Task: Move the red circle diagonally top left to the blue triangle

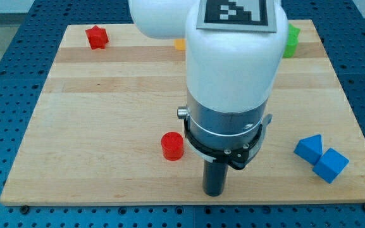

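Note:
The red circle [172, 145] lies on the wooden board [93, 95] near the view's bottom, left of centre. The blue triangle [309, 147] lies at the view's bottom right, touching a blue cube [331, 165] just below and right of it. My tip [214, 192] stands on the board near the bottom edge, a short way right of and below the red circle, not touching it. The blue triangle is far to the tip's right.
A red star [97, 37] lies at the top left. An orange block [179, 44] and a green block [291, 40] peek out from behind the white arm [233, 57] at the top; their shapes are mostly hidden.

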Controlling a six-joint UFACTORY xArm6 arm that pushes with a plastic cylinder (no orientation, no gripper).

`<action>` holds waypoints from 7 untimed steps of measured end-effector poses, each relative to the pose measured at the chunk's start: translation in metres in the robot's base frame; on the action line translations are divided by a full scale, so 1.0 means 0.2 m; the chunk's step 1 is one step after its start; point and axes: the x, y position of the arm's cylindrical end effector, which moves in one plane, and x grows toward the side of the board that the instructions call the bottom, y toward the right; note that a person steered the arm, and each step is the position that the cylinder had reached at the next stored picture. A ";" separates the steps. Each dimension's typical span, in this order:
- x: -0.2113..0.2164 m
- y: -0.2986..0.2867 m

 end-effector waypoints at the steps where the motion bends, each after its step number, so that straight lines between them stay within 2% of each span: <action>1: -0.09 -0.10; 2: -0.19 -0.20; 3: -0.20 -0.20; 4: -0.33 -0.26; 7: -0.95 -0.56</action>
